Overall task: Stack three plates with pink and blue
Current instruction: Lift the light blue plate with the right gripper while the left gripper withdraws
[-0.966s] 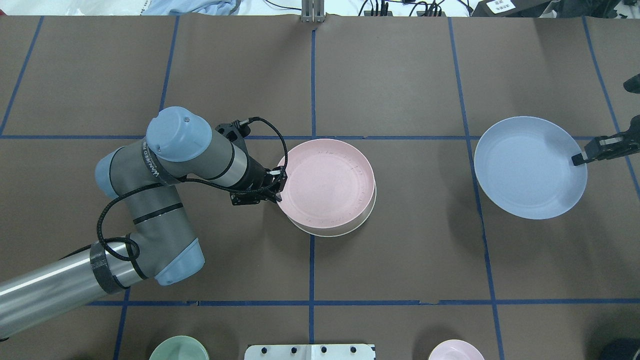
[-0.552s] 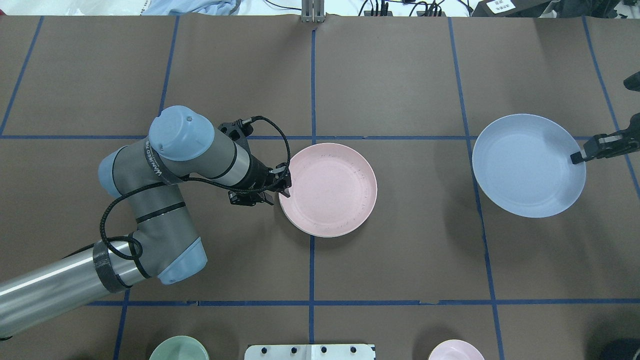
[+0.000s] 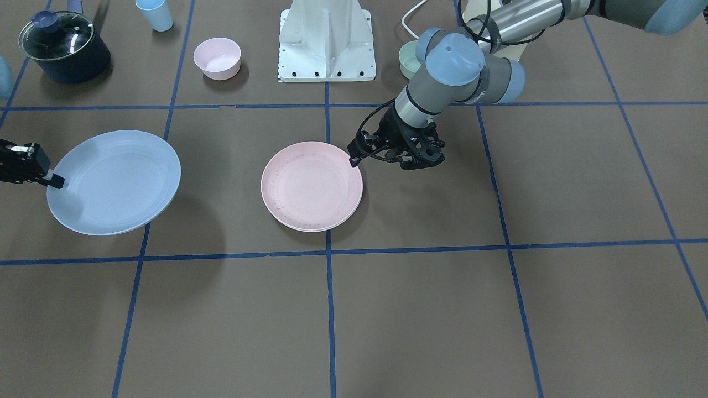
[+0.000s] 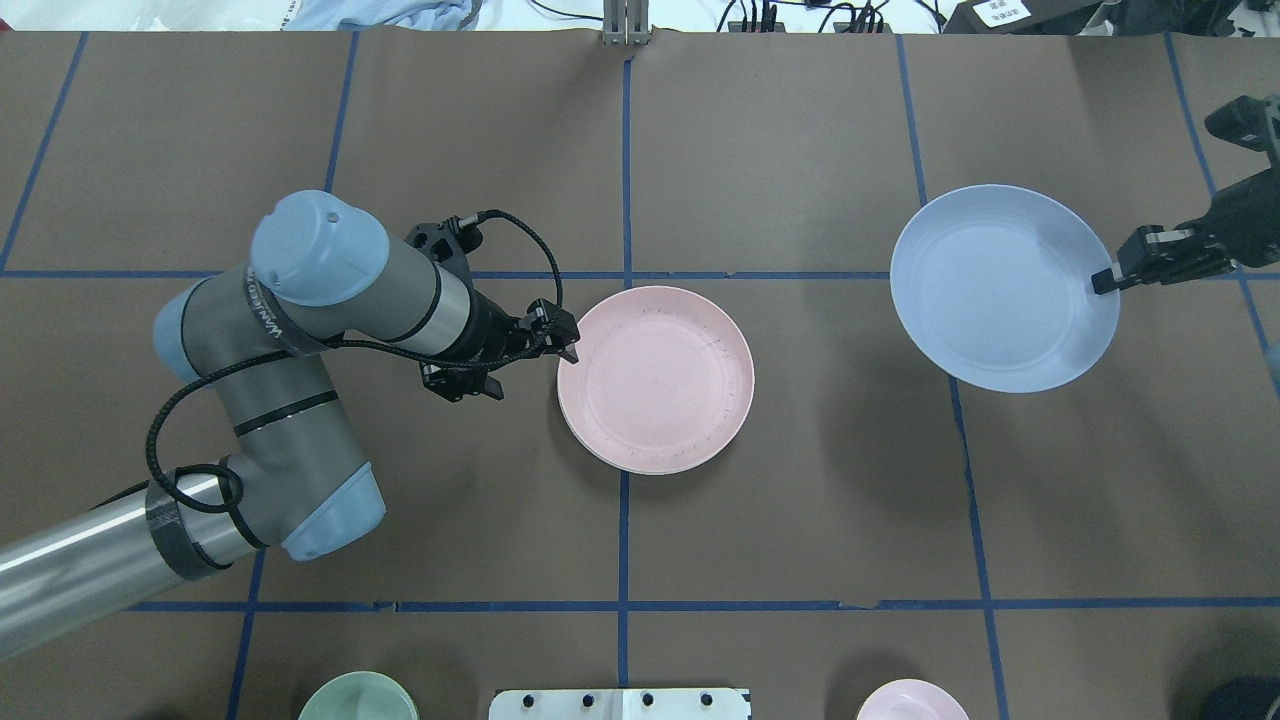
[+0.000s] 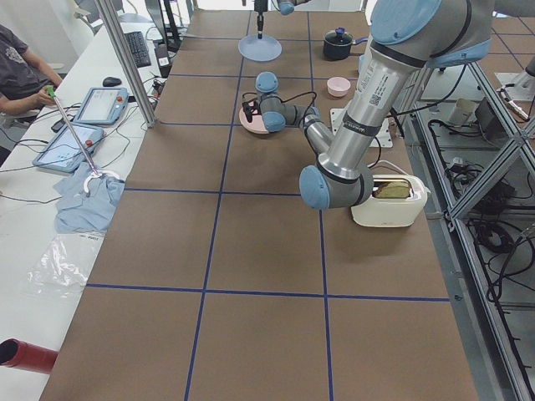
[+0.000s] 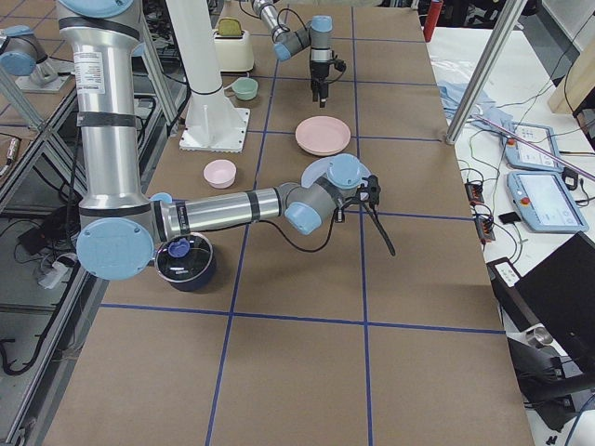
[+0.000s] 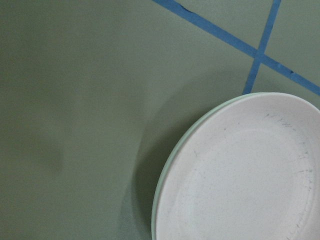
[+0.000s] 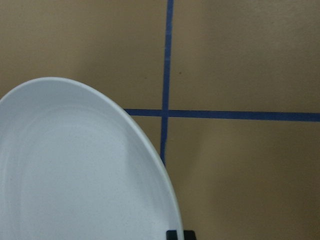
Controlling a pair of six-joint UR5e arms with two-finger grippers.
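The pale pink plate [image 4: 655,380] lies flat on the cream-white plate in the table's middle. Only a thin edge of the cream-white plate's rim [image 3: 310,229] shows under it, and also in the left wrist view [image 7: 165,175]. My left gripper [image 4: 560,338] is open and empty, just off the pink plate's [image 3: 311,185] left rim. My right gripper [image 4: 1105,282] is shut on the right rim of the light blue plate [image 4: 1000,290] and holds it tilted above the table at the right. The blue plate [image 3: 113,182] [image 8: 75,170] casts a shadow on the table.
A small mint-green bowl [image 4: 358,698] and a small pink bowl [image 4: 910,700] stand by the robot base [image 3: 327,41]. A dark pot with a glass lid [image 3: 63,47] and a blue cup [image 3: 156,14] stand near the right arm's side. A white toaster [image 5: 389,196] stands beyond the left arm.
My left gripper lowered the pink plate onto the cream-white plate, let go and rose a little. My right gripper carried the blue plate farther from the robot and toward the middle.
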